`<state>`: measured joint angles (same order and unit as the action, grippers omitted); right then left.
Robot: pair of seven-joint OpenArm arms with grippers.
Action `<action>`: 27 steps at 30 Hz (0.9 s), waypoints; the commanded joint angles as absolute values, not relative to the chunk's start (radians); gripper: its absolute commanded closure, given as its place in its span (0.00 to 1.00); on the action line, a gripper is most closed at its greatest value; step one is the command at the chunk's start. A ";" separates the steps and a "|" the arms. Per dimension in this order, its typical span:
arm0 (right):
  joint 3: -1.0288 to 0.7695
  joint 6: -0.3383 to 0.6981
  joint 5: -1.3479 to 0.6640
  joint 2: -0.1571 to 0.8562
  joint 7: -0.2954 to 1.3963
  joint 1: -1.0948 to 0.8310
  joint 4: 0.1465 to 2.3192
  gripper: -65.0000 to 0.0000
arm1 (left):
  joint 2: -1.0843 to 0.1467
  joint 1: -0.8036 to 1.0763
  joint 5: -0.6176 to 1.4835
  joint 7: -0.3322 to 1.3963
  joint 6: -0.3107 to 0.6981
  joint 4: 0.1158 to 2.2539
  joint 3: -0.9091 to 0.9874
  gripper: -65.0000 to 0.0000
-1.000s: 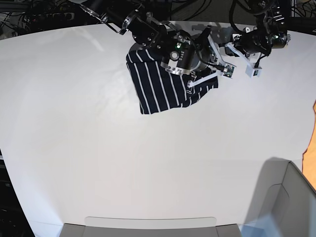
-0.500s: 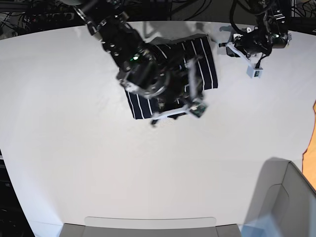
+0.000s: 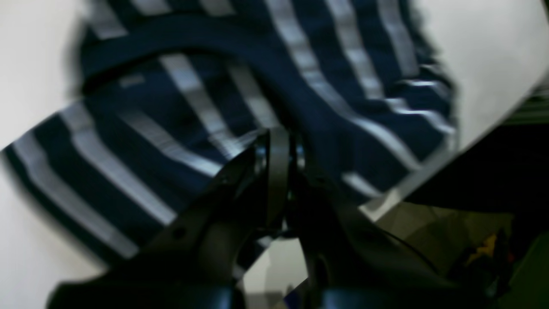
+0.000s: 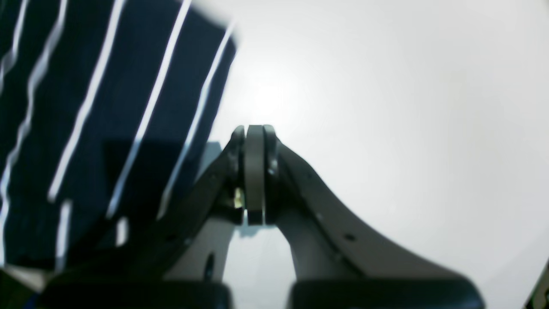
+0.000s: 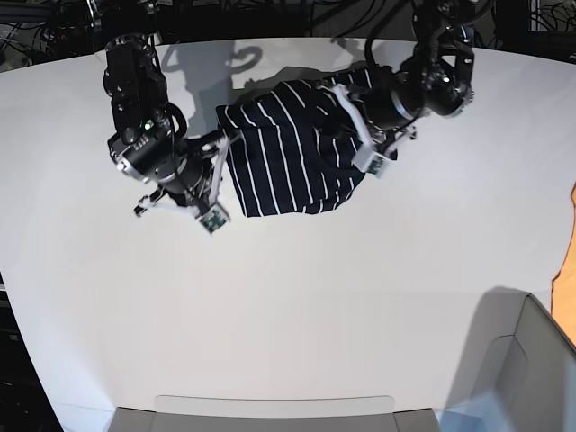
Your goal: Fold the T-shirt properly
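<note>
Base view: we look down on a white table [image 5: 297, 297] from above. The T-shirt [image 5: 288, 148], dark navy with thin white stripes, lies bunched into a rough block at the far side of the table, a little left of the middle.

On the right of this view we see the left gripper [image 5: 346, 117] hanging over the shirt's right edge. In the left wrist view its jaws are pressed together, tips meeting over the striped cloth [image 3: 240, 86]. That picture is blurred, and we cannot tell whether any cloth is pinched between them or whether they only hang above it.

On the left of the base view we see the right gripper [image 5: 219, 148] just beside the shirt's left edge. In the right wrist view [image 4: 255, 137] its jaws are fully closed on each other with nothing between them, and bare table [image 4: 386, 107] lies beyond the tips. The shirt [image 4: 98, 120] fills the left part of that picture, its edge close to the closed tips.

A grey box [image 5: 531, 378] sits at the near right corner of the table.
</note>
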<state>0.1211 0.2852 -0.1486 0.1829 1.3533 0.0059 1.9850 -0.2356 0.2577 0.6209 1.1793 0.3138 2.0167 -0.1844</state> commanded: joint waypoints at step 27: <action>0.625 0.487 -0.145 0.154 1.282 0.019 1.765 1.00 | -0.298 0.234 0.479 1.101 0.094 1.828 0.119 1.00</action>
<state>0.6273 0.4816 -0.1337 0.1654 1.2938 0.0029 1.7458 -0.2935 0.2516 0.4652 1.1191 0.0860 1.8076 0.1207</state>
